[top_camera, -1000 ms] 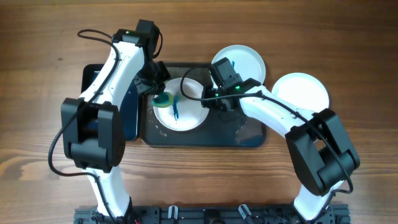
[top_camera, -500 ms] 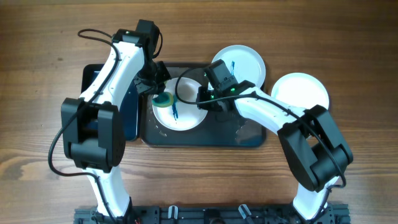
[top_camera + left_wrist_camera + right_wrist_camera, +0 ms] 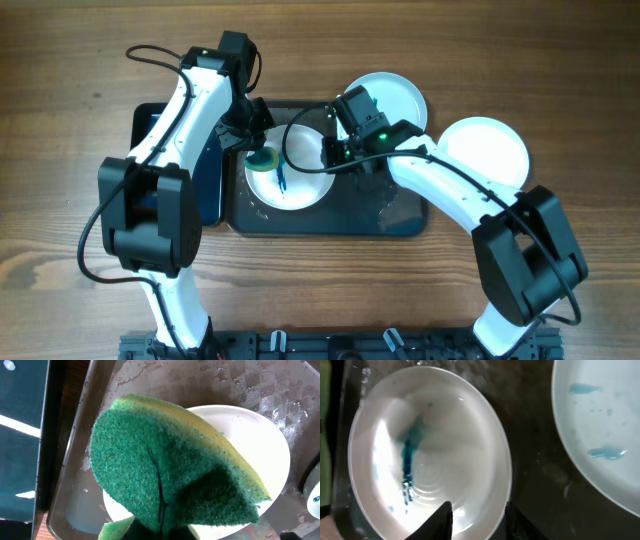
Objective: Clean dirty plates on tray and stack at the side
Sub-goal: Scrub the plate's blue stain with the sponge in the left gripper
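A white plate [image 3: 295, 185] with a blue smear lies at the left end of the dark tray [image 3: 340, 218]. My left gripper [image 3: 254, 148] is shut on a green and yellow sponge [image 3: 263, 160], which hangs over that plate's left rim. The sponge [image 3: 170, 470] fills the left wrist view and hides the fingers. My right gripper [image 3: 336, 155] is open at the plate's right edge. It [image 3: 477, 507] has one finger inside the plate [image 3: 420, 460] and one outside the rim. A second smeared plate [image 3: 390, 98] sits at the tray's back right corner. A clean plate [image 3: 485, 150] rests on the table.
A smaller glossy dark blue tray [image 3: 150, 125] lies against the big tray's left side, under my left arm. Water drops wet the tray floor [image 3: 535, 460] between the two smeared plates. Bare wooden table [image 3: 560, 80] surrounds everything.
My right gripper slid left along the plate's rim, then came back slightly right, and its jaws widened a little. The left gripper and sponge have not moved.
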Robot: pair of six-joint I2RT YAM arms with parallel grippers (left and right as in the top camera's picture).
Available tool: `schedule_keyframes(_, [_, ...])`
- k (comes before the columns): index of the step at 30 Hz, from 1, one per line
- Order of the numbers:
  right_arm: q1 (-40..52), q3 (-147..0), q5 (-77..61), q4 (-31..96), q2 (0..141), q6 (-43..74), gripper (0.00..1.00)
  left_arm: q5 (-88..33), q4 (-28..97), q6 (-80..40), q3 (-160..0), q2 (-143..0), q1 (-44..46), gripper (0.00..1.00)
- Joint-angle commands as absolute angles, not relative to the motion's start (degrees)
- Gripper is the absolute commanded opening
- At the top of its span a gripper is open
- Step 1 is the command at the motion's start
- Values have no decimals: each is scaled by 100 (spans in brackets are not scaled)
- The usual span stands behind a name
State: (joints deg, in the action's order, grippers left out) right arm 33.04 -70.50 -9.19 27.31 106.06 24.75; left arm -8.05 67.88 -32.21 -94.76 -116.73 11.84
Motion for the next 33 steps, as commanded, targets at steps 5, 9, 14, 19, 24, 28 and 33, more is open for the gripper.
schedule_keyframes(5, [3177, -7126, -792, 2692, 10986, 2187, 36, -897, 6794, -3044, -9445, -11605, 1170, 4])
schedule_keyframes(9, [2867, -7175, -1275, 2856, 11048, 2097, 35, -899, 6790, -3044, -9445, -11605, 1170, 4])
schedule_keyframes(14, [2639, -7328, -1702, 3068, 11048, 2014, 37, -897, 6829, -3024, -9445, -11605, 1170, 4])
schedule_keyframes(19, [2766, -7290, -1699, 3048, 11050, 2014, 37, -897, 6834, -3022, -9445, -11605, 1170, 4])
schedule_keyframes(24, [2794, -7262, -1678, 2875, 11157, 2294, 37, -897, 6836, -2995, -9445, -11605, 1170, 4])
schedule_keyframes(28, [2797, -7262, -1699, 2834, 11496, 2381, 37, -895, 6834, -2899, -9445, -11605, 1170, 4])
schedule_keyframes(33, [2829, -7262, -2010, 2683, 11887, 2250, 36, -895, 6831, -2891, -9445, -11605, 1170, 4])
